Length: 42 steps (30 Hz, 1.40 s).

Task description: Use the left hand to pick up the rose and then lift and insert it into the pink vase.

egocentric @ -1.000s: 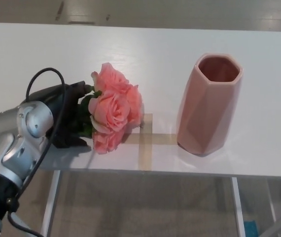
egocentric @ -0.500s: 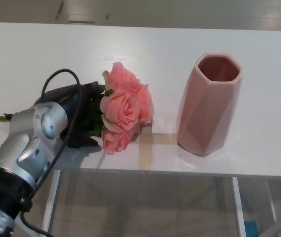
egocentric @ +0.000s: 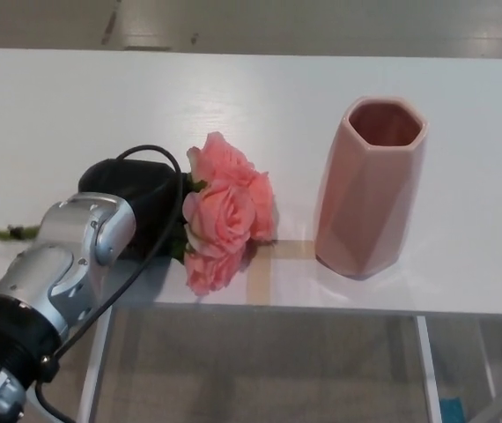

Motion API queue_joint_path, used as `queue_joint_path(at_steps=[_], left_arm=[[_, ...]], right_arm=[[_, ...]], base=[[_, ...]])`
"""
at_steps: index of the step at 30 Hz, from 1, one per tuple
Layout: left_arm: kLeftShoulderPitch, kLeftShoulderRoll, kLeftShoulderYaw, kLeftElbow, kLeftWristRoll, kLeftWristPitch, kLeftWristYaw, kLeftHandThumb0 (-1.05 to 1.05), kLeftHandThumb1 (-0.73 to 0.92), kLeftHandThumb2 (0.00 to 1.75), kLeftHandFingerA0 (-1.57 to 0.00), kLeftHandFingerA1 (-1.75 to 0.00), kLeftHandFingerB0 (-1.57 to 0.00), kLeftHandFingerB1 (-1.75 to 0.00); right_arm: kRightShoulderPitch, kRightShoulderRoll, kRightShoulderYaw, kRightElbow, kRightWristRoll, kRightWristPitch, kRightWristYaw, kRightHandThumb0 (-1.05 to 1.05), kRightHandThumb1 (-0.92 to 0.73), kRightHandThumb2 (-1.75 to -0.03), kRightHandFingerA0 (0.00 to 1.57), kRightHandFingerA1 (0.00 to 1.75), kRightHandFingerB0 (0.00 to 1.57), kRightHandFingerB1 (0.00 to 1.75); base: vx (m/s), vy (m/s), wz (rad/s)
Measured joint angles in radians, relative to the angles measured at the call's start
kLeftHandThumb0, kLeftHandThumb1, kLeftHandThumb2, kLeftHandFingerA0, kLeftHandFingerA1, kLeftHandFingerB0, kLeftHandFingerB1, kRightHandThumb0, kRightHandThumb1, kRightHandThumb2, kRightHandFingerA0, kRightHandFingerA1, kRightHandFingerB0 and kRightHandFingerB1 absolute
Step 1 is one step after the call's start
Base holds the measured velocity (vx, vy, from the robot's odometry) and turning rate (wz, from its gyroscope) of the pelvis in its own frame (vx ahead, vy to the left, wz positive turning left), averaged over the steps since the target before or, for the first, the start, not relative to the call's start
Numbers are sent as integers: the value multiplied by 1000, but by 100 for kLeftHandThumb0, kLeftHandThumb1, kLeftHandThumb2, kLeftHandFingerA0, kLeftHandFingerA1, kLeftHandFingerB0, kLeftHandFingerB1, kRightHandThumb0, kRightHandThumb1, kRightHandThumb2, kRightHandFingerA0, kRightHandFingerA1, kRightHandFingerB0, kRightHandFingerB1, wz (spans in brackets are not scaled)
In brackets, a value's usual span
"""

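Observation:
A bunch of salmon-pink roses [egocentric: 226,211] lies on the white table [egocentric: 101,106], its blooms pointing right. My left hand [egocentric: 141,207] is shut on the green stems just behind the blooms. The stem end [egocentric: 9,233] pokes out to the left past my silver wrist. The pink faceted vase [egocentric: 371,185] stands upright to the right of the blooms, its mouth open and empty, a short gap between them. My right hand does not show.
Strips of tan tape [egocentric: 262,262] form a cross on the table between the blooms and the vase. The table's front edge runs just below my hand, with a glass panel and floor under it.
My left hand has carried the roses to the right, toward the vase. The wrist has swung in over the hand and now hides more of it.

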State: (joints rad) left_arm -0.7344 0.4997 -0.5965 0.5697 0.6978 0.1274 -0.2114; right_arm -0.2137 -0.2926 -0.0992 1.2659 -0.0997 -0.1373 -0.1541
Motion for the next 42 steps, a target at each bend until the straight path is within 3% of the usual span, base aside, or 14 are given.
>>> queue_joint_path(at_steps=[1, 2, 5, 10, 11, 14, 20, 22, 23, 26, 27, 28, 34, 42], left_arm=[[0, -1, 1, 4, 0, -6, 6, -28, 57, 86, -79, -118, -68, -62], [1, -1, 3, 8, 0, -15, 15, -23, 66, 61, -70, -140, -65, -43], [4, -3, 15, 8, -1, -29, 25, -21, 67, 61, -71, -133, -55, -40], [12, -5, 52, 3, -7, -48, 29, -21, 68, 62, -70, -137, -62, -42], [15, -4, 66, 2, -11, -58, 33, -20, 69, 62, -67, -143, -77, -48], [22, 5, 100, -15, -13, -83, 53, -18, 67, 61, -65, -150, -86, -64], [5, 32, 198, -74, -17, -153, 127, -18, 71, 60, -67, -160, -83, -79], [-20, 42, 235, -92, -21, -186, 151, -18, 72, 61, -69, -160, -86, -73], [-28, 44, 247, -96, -23, -198, 159, -18, 73, 62, -73, -161, -83, -84], [-68, 52, 288, -114, -34, -250, 187, -18, 73, 62, -73, -161, -83, -84], [-78, 53, 297, -117, -36, -261, 193, -19, 73, 62, -77, -162, -76, -100], [-90, 53, 309, -122, -41, -276, 201, -19, 73, 62, -77, -162, -76, -100], [-130, -21, 425, -170, -128, -287, 190, -19, 81, 64, -79, -147, -72, -111], [-163, -145, 546, -226, -262, -236, 127, -19, 84, 67, -80, -140, -74, -104]], right_arm=[[0, 0, 0, 0, 0, 0, 1, -21, -57, -56, 68, 49, 59, 44], [-1, 0, -1, 0, 0, 0, 2, -21, -57, -56, 69, 49, 60, 45], [-5, 0, 0, 0, 0, 0, 1, -22, -57, -56, 69, 50, 60, 45], [-13, 0, 1, 0, -1, 0, 1, -23, -56, -57, 67, 49, 61, 46], [-14, 0, 1, 0, -1, 0, 2, -22, -57, -57, 68, 49, 61, 45], [-15, 0, 1, 0, -1, 0, 2, -22, -57, -57, 68, 49, 61, 45], [-16, 0, 1, 0, -1, 0, 6, -22, -57, -57, 70, 50, 60, 45], [-17, 0, 2, 1, -1, 0, 8, -22, -57, -56, 70, 50, 60, 45], [-18, 0, 2, 1, -1, 0, 8, -23, -57, -57, 70, 50, 60, 45], [-19, 0, 1, 1, -1, 0, 9, -23, -57, -57, 70, 50, 60, 45], [-19, 0, 1, 1, -1, 0, 9, -23, -57, -57, 70, 50, 60, 45], [-19, 0, 2, 1, -1, 0, 9, -23, -57, -57, 70, 50, 60, 45], [-21, 0, 5, 2, -3, 0, 9, -23, -56, -57, 68, 49, 60, 45], [-17, 0, 7, 2, -3, 0, 9, -25, -56, -57, 68, 49, 61, 45]], base=[[0, 0, 0], [0, 0, 0], [0, 0, 0], [0, 0, 0], [0, 0, 0], [0, 0, 0], [0, 0, 0], [0, 0, 0], [0, 0, 0], [0, 0, 0], [0, 0, 0], [0, 0, 0], [0, 0, 0], [0, 0, 0]])
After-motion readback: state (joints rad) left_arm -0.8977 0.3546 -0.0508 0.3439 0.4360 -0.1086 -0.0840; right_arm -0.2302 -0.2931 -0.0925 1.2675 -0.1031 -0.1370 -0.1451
